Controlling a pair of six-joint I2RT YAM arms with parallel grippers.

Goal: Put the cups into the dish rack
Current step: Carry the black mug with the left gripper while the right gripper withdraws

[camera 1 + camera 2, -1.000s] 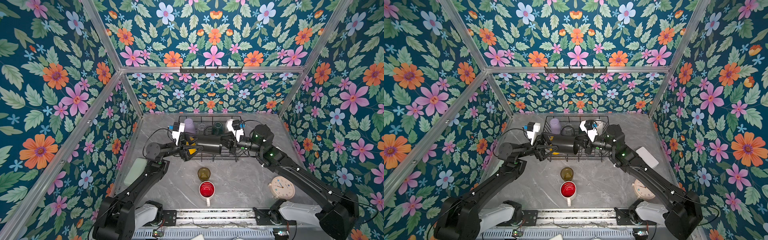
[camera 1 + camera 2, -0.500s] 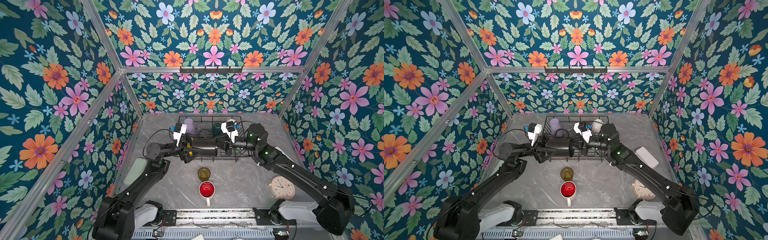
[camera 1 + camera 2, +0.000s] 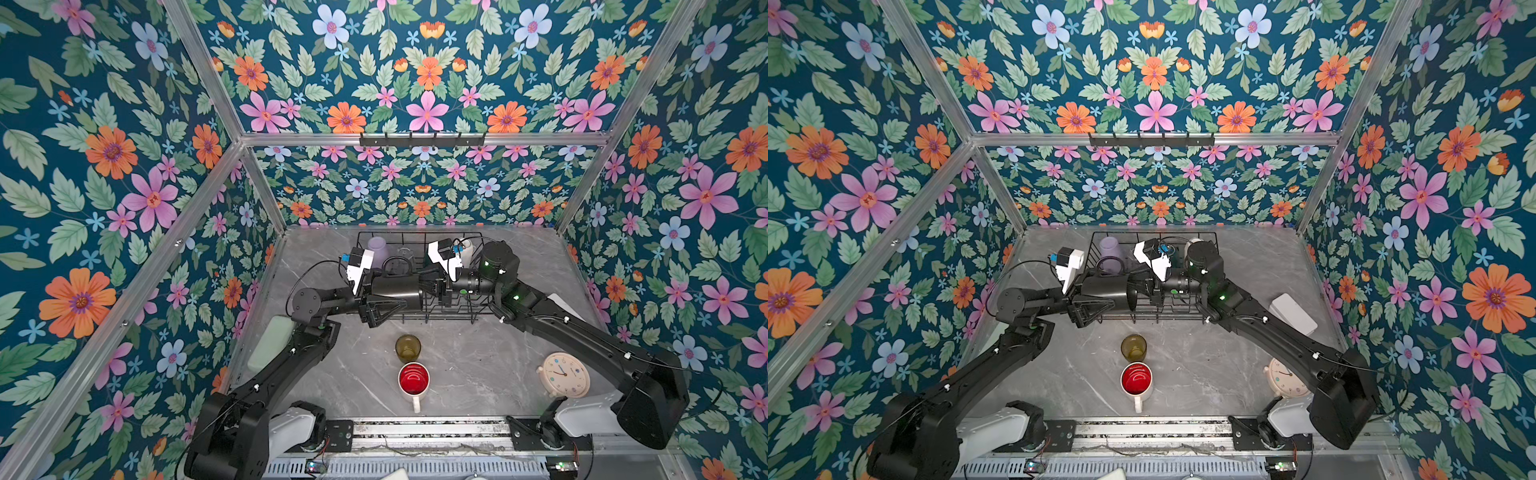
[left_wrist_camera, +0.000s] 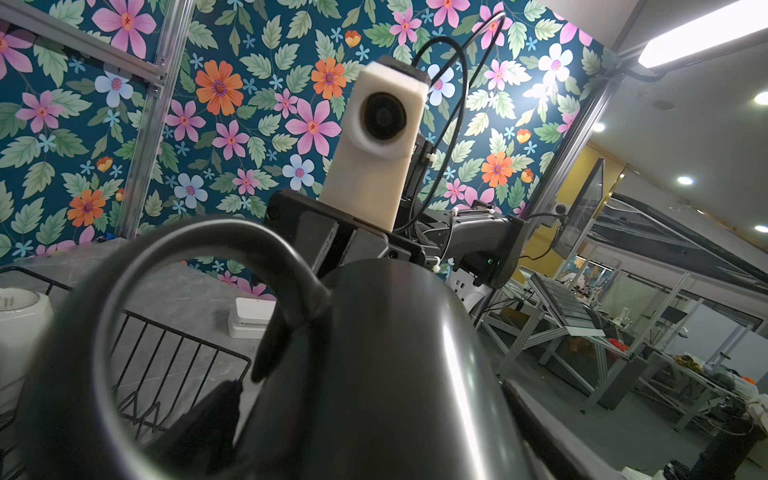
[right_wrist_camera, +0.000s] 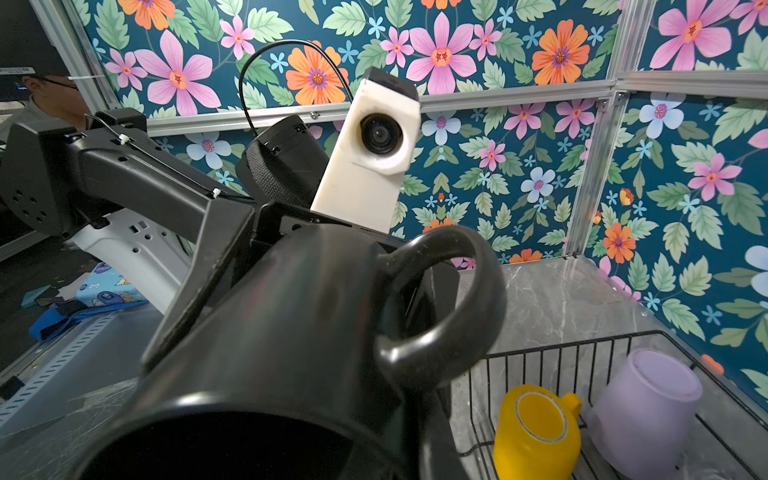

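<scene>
Mug [image 3: 406,291], black, horizontal over dish rack [image 3: 454,311] front; right tool [image 3: 440,291] clamped on rim, seemingly; left tool [image 3: 387,298] wide astride base.

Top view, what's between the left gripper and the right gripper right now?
The black mug, on its side, spans from the left gripper to the right gripper; both top views show it.

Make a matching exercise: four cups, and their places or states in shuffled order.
1 black mug
2 lilac tumbler
3 olive glass
4 red-lined white mug

A upright on the table, nearer the dish rack
B upside down inside the rack
C held on its side, off the table
D on the table, handle toward the near edge

Pairs: 1-C, 2-B, 3-A, 4-D
</scene>
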